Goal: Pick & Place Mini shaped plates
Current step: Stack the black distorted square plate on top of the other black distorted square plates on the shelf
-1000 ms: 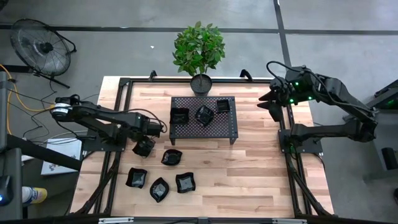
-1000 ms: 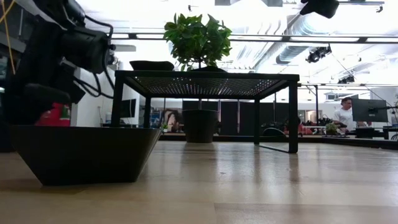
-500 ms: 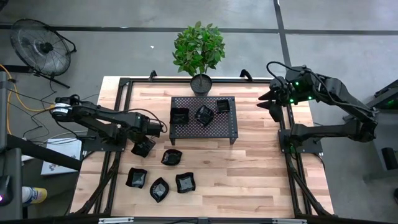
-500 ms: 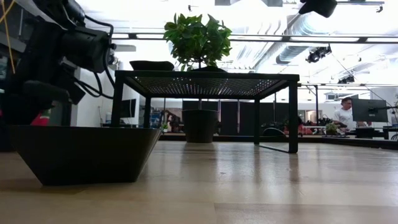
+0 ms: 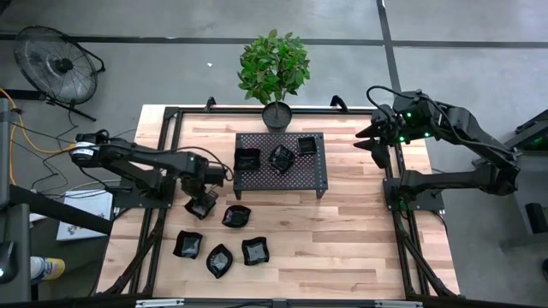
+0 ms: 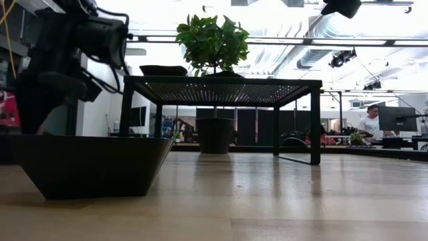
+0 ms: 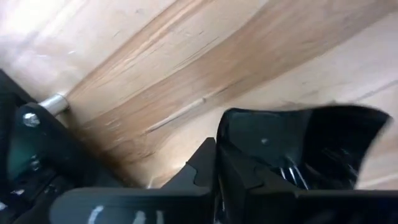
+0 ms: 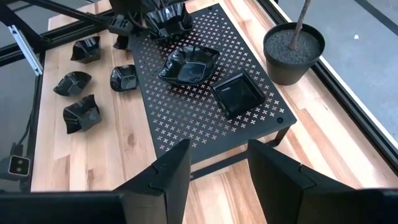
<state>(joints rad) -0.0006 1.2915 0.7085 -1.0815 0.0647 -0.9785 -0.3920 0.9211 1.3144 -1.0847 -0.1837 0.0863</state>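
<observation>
My left gripper [image 5: 202, 202] points down over the table's left part, just left of the rack, and is shut on one mini shaped plate [image 7: 305, 143], a glossy black dish. Several more black plates [image 5: 236, 216] [image 5: 188, 245] [image 5: 254, 251] rest on their bases on the wood near the front edge. Three others [image 5: 247, 159] [image 5: 282, 157] [image 5: 306, 146] sit on top of the black perforated rack [image 5: 282, 178]. My right gripper [image 8: 217, 180] hangs open, high over the table's far right corner, with nothing between its fingers. My left gripper grips the plate by its rim [image 7: 231, 127] at one side, coming from above with the fingers [image 7: 202, 165] pointing down. The dish's open side faces up and it spreads away from the fingers over the wood. Whether its base is clear of the table I cannot tell.
A potted plant [image 5: 276, 114] stands behind the rack at the far edge. In the low view one dish [image 6: 93, 164] fills the near left. Bare wood lies to the right of the rack and along the front right. A person [image 6: 370, 124] is far off in the room.
My left gripper has shut on the plate's rim beside the rack. In the low view the left arm has come up a little. The held plate has shifted slightly toward the rack; the other plates lie as before.
</observation>
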